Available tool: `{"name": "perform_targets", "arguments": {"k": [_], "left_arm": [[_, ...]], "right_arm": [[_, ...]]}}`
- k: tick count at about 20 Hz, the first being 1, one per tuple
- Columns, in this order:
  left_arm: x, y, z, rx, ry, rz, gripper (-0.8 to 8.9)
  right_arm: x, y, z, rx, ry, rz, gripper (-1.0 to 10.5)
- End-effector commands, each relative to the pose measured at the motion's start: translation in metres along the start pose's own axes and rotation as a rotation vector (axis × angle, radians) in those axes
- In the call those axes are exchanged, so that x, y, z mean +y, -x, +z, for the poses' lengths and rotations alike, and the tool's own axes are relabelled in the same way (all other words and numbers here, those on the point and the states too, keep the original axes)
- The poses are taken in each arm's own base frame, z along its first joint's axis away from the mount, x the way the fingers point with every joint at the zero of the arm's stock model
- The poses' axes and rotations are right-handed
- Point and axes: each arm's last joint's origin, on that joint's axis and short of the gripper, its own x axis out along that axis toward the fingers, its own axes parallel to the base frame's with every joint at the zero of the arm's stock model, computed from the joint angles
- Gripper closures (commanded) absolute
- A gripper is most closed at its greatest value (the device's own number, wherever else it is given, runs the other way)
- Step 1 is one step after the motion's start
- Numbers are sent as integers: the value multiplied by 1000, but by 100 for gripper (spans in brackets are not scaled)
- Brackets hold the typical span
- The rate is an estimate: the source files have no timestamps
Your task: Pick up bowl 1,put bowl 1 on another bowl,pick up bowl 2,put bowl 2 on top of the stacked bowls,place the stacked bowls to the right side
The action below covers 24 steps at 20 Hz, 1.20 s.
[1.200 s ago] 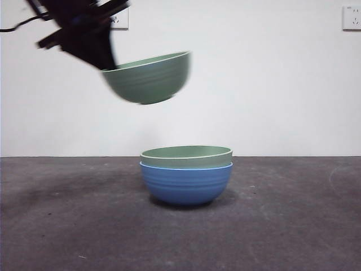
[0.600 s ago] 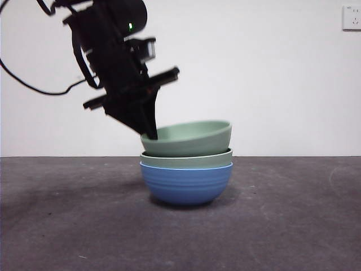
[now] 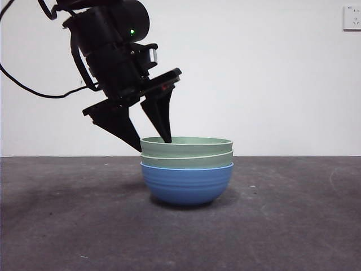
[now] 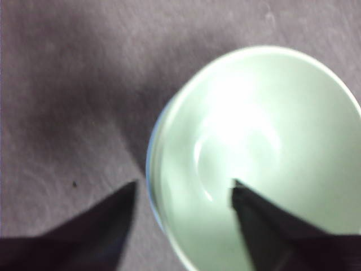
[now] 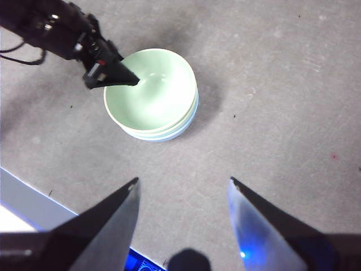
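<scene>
Gray table (image 3: pixel 293 226), white wall (image 3: pixel 271 79); my left gripper (image 3: pixel 152 141) gapes open astride the stacked bowls' (image 3: pixel 186 169) rim; right gripper (image 5: pixel 183 189) open, well away.

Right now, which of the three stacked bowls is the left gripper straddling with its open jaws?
The topmost pale green bowl: the left gripper has one jaw inside its rim, one outside. The second green bowl and the blue bowl sit beneath it.

Plain white wall (image 3: pixel 282 84), wall socket (image 3: pixel 351 17), dark grey tabletop (image 3: pixel 282 226)
</scene>
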Motion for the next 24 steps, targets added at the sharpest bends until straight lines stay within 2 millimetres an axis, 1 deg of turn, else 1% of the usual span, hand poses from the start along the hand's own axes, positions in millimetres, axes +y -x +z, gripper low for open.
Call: {"name": "perform_targets", "arguments": {"k": [1,2,3,5,7,8,11,12,14,16,18,21,24], "left_arm": [[-3,17,-1,-22,-5,-4,436],[-5,27,-1,-40,-14,-6,436],[-8,40,-1,-57,-18,-7,436],[-13,70,-4,-104,-41,-14,436],[-18,104,-11,-146,-52,-20,436],[-21,121,-16,-166,-63,-22,436],[-27,169,-37,-232,-92,-30,436],[-29,185,-45,-256,-96,-33,436],[-31,210,-62,-293,-103,-38,436],[-32,228,-76,-318,-108,-42,436],[-33,240,-88,-321,-108,-47,436],[-32,249,-100,-310,-106,-45,436],[-32,249,-101,-298,-104,-41,436]], "right_arm": [[0,-4,2,9,-11,-3,612],[0,-7,3,18,-11,-4,523],[0,-12,6,26,-11,-4,474],[0,-27,13,40,-11,-5,471],[0,-47,22,55,-12,-5,471],[0,-60,26,67,-13,-3,471],[-2,-105,38,113,-23,-6,471],[-3,-124,41,135,-29,-9,471],[-4,-160,42,175,-40,-14,472],[-8,-195,42,201,-63,-17,473],[-9,-224,40,211,-99,14,474],[-17,-256,32,262,-175,27,475],[-22,-276,21,325,-206,22,480]]}}
